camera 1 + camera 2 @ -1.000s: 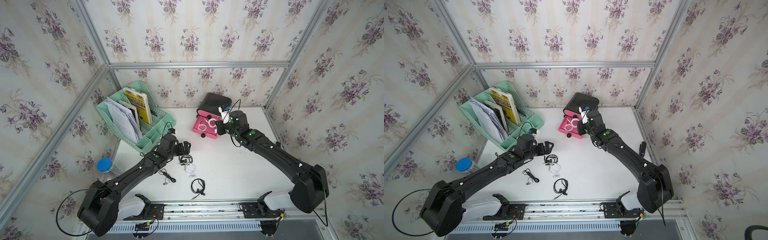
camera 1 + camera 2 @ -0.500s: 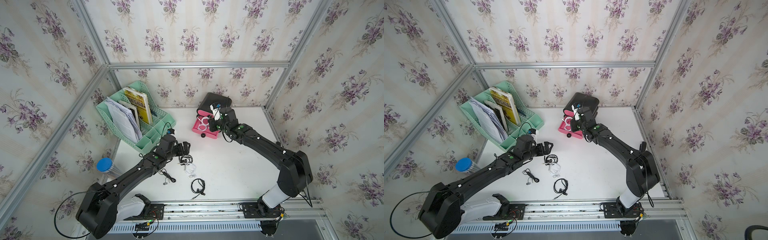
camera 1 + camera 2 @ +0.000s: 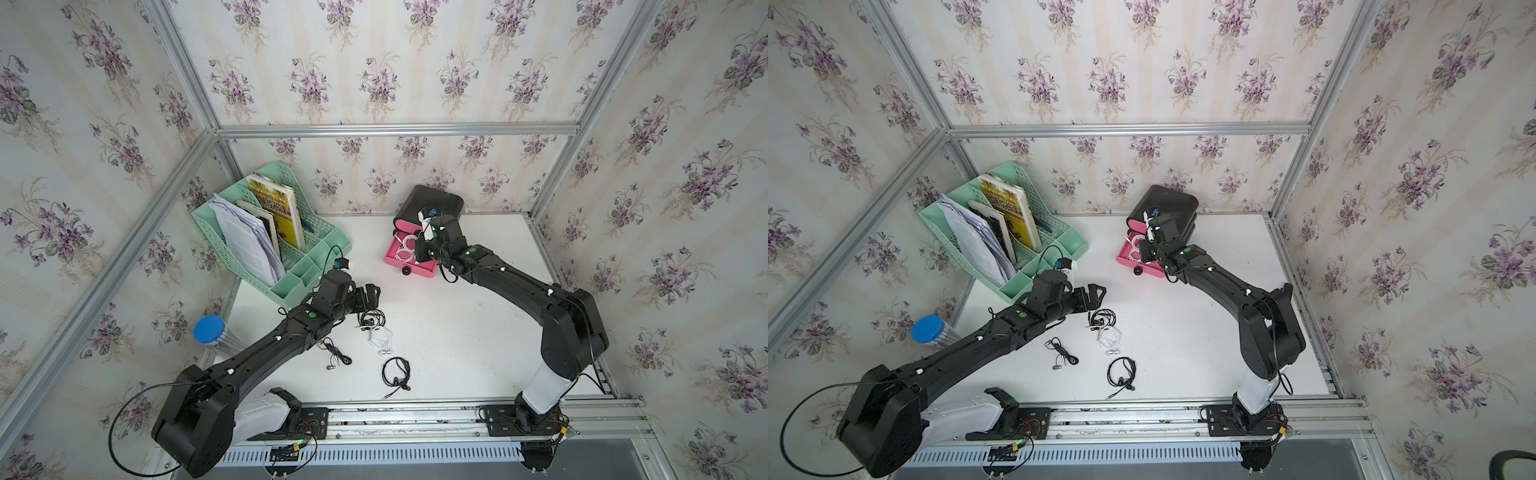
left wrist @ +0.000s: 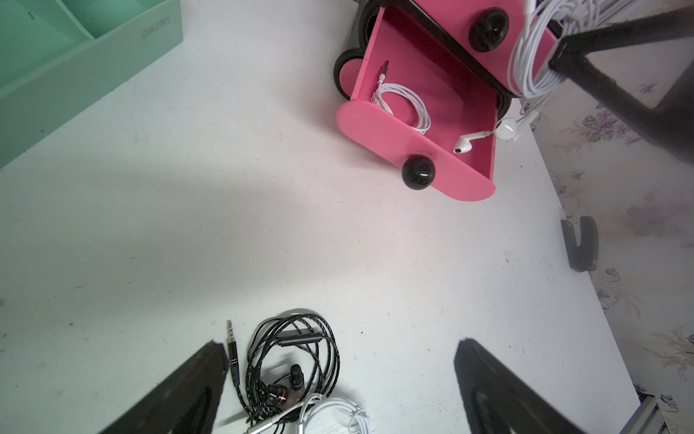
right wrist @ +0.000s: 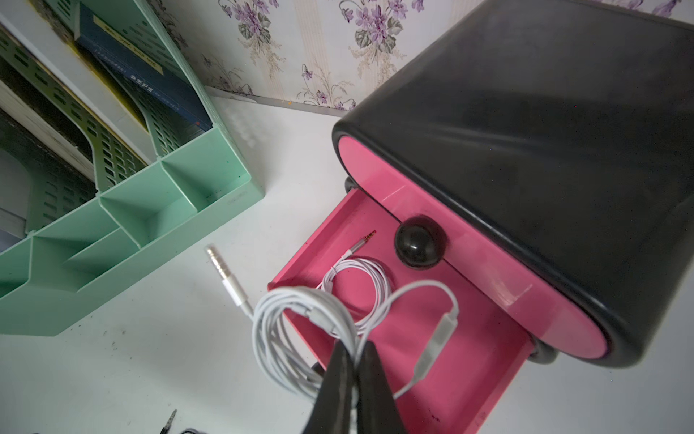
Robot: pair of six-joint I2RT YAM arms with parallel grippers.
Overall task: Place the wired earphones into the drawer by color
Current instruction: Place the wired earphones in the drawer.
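Observation:
The drawer cabinet [image 3: 436,201] is black with pink fronts. Its bottom drawer [image 5: 469,357] is pulled out and holds a coiled white earphone set [image 5: 356,278]. My right gripper [image 5: 355,347] hangs over the open drawer's near corner, shut on a second white earphone coil [image 5: 300,327]; its plug [image 5: 225,274] sticks out over the table. My left gripper [image 4: 341,349] is open well above the table. A black earphone set [image 4: 285,340] lies by its left finger, overlapping a white set [image 4: 338,413]. Two more black sets [image 3: 336,357] [image 3: 397,372] lie nearer the front.
A mint-green file rack [image 3: 266,237] with papers and books stands at the back left. A blue-lidded container [image 3: 210,330] sits past the table's left edge. The arm rail [image 3: 415,415] runs along the front. A black clip [image 4: 580,242] sits on the table's right edge.
My right arm has carried the white earphones a little to the left, over the open drawer. The left arm has not moved.

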